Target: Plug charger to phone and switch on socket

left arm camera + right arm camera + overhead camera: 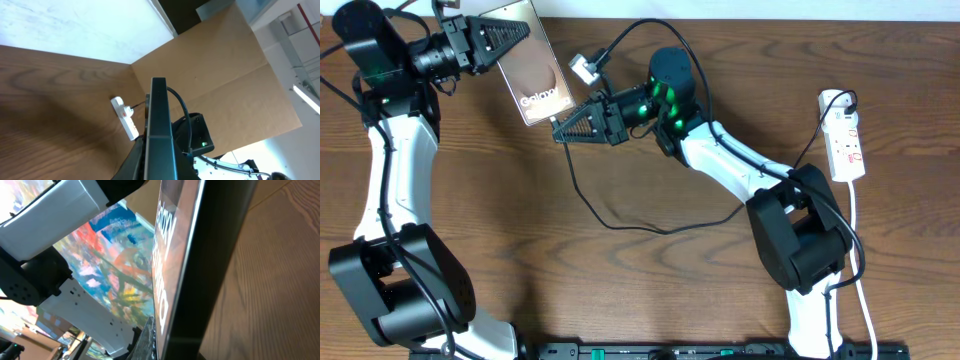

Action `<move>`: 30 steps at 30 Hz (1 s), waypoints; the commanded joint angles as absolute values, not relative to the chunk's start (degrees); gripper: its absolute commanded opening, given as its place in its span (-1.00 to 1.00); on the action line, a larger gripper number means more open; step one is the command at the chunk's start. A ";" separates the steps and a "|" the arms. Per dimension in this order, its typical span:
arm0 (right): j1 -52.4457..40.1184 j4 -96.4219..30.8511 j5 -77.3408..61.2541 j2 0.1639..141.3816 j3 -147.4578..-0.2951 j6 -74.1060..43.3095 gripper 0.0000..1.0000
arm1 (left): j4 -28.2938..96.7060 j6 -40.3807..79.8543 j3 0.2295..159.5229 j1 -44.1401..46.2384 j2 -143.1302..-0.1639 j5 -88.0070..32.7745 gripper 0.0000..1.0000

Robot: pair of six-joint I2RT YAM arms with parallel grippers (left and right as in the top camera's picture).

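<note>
A brown wooden table (pixel 650 300) fills the overhead view. In the upper left of the frame, the left gripper (pixel 518 33) pinches the upper end of the phone (pixel 532 62) and holds it lifted. The right gripper (pixel 562 130), fingers pressed together, seems to pinch the plug end of the charger (pixel 620 225) at the phone's lower edge. The phone looks rigid, smooth and probably slippery, so clamp its flat faces. The cable is limp and is best held just behind the tip. The socket (pixel 845 140) lies at the right edge.
</note>
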State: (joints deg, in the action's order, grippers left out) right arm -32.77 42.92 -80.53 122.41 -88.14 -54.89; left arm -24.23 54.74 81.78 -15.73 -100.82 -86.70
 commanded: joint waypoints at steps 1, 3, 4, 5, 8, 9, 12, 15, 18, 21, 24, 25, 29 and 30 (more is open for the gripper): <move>-31.81 43.07 -79.22 122.50 -88.73 -55.27 -0.98 | -24.58 53.98 82.72 -15.94 -99.46 -88.92 -0.85; -31.81 43.07 -79.22 122.50 -88.73 -55.29 -0.98 | -24.56 53.98 82.72 -15.94 -99.46 -88.92 -0.85; -31.81 43.07 -79.20 122.50 -88.73 -55.29 -0.98 | -24.56 53.98 82.72 -15.94 -99.46 -88.95 -0.85; -31.81 43.07 -79.20 122.50 -88.73 -55.27 -0.99 | -24.56 54.00 82.72 -15.94 -99.46 -88.95 -0.85; -31.81 43.07 -79.11 122.50 -88.73 -55.29 -0.98 | -24.56 53.98 82.72 -15.94 -99.46 -88.95 -0.85; -31.81 43.07 -78.96 122.50 -88.73 -55.27 -0.98 | -24.56 53.89 82.72 -15.94 -99.46 -88.95 -0.85; -31.81 43.07 -78.46 122.50 -88.73 -55.29 -0.98 | -24.56 53.54 82.72 -15.94 -99.46 -89.21 -0.85; -31.81 43.07 -78.11 122.50 -88.73 -55.29 -0.98 | -24.56 52.93 82.72 -15.94 -99.46 -89.86 -0.85; -31.81 43.07 -77.73 122.50 -88.73 -55.29 -0.98 | -24.56 52.66 82.72 -15.94 -99.46 -90.02 -0.85; -31.81 43.07 -77.03 122.50 -88.73 -55.29 -0.98 | -24.56 52.49 82.72 -15.94 -99.46 -90.04 -0.85; -31.81 43.09 -76.62 122.50 -88.73 -55.27 -0.98 | -24.56 52.27 82.72 -15.94 -99.46 -90.04 -0.85; -31.79 43.09 -76.62 122.50 -88.73 -55.27 -0.98 | -24.56 52.07 82.72 -15.92 -99.46 -90.04 -0.85; -31.75 43.09 -75.94 122.50 -88.73 -55.27 -0.98 | -24.56 52.07 82.72 -15.94 -99.46 -90.04 -0.86; -31.75 43.09 -75.46 122.50 -88.73 -55.29 -0.98 | -24.53 52.07 82.72 -15.94 -99.46 -90.04 -0.85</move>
State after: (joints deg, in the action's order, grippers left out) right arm -32.69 42.74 -79.90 122.41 -88.14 -54.92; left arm -24.23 52.86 81.78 -15.75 -100.82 -86.87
